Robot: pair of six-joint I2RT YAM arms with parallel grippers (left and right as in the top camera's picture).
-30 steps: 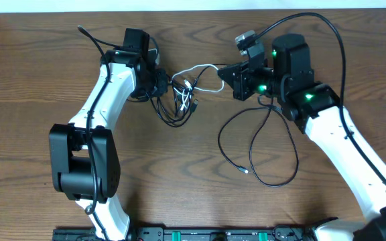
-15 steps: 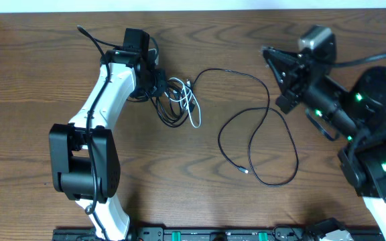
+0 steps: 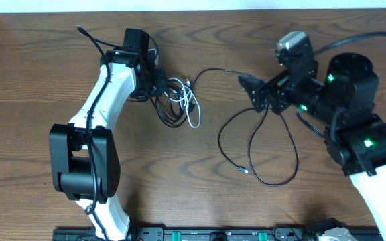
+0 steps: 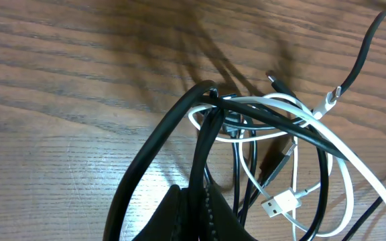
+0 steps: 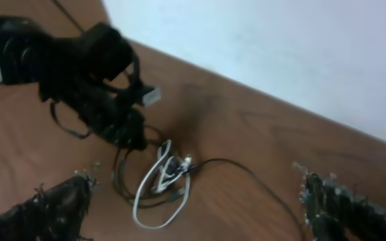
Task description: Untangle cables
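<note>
The cables form a tangle (image 3: 178, 100) of black and white cords right of my left gripper (image 3: 158, 84), which is shut on a black cable (image 4: 203, 134) of the knot. A white cable (image 4: 344, 171) with a flat plug (image 4: 280, 203) winds through it. One long black cable (image 3: 220, 142) runs right from the tangle and loops over the table. My right gripper (image 3: 250, 94) hovers over that cable, open wide and holding nothing. The right wrist view shows its fingers (image 5: 52, 207) far apart, with the tangle (image 5: 163, 175) ahead of them.
The left arm (image 3: 109, 94) stretches from its base (image 3: 82, 161) at the front left up to the tangle. The right arm (image 3: 354, 127) fills the right side. A thick robot wire (image 3: 89, 37) lies at the back left. A rail (image 3: 213, 234) lines the front edge.
My right gripper was shut close to the tangle, swung away right and came back open. A black cable now lies drawn out rightward, and the white loop dropped back by the tangle. The left arm stayed still.
</note>
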